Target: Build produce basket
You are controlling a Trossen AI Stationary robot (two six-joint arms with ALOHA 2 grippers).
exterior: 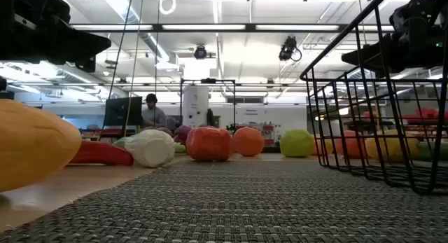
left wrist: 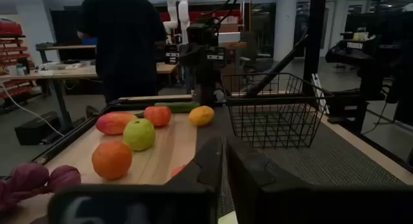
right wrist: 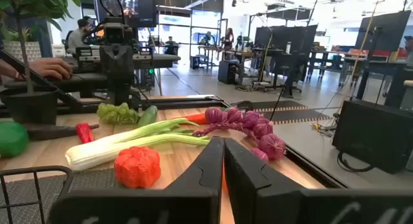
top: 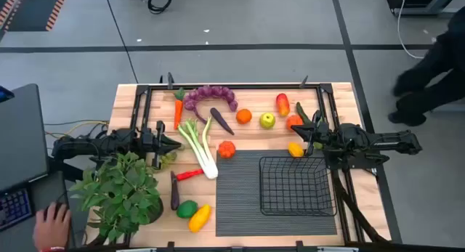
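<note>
The basket (top: 296, 185) stands empty on the dark ribbed mat (top: 240, 194), toward the right side of the worktop (top: 341, 99), and all the produce lies outside it — so no piece has gone in yet.

The right claw (top: 311, 130) hovers just beyond the basket's far right corner, its fingers pressed together on nothing, as the right wrist view shows. Close around it sit a yellow pepper (top: 295, 149), a tomato (top: 293, 122), a red-and-yellow fruit (top: 282, 103) and a green apple (top: 267, 120). The yellow pepper lies between this claw and the basket rim, nearly touching the mesh, which I judge makes it the shortest carry: a small drop and a short pull back over the wire.

The left claw (top: 168, 141) waits on the other side, beside the potted plant (top: 120, 190), fingers likewise closed and empty. Near it is the leek (top: 197, 147), whose long axis runs diagonally from the leafy end near the claw to the white root at the mat's edge; a grip across the stalk would suit it better than one along it. The grapes (top: 211, 97) and carrot (top: 178, 108) lie farther back.
</note>
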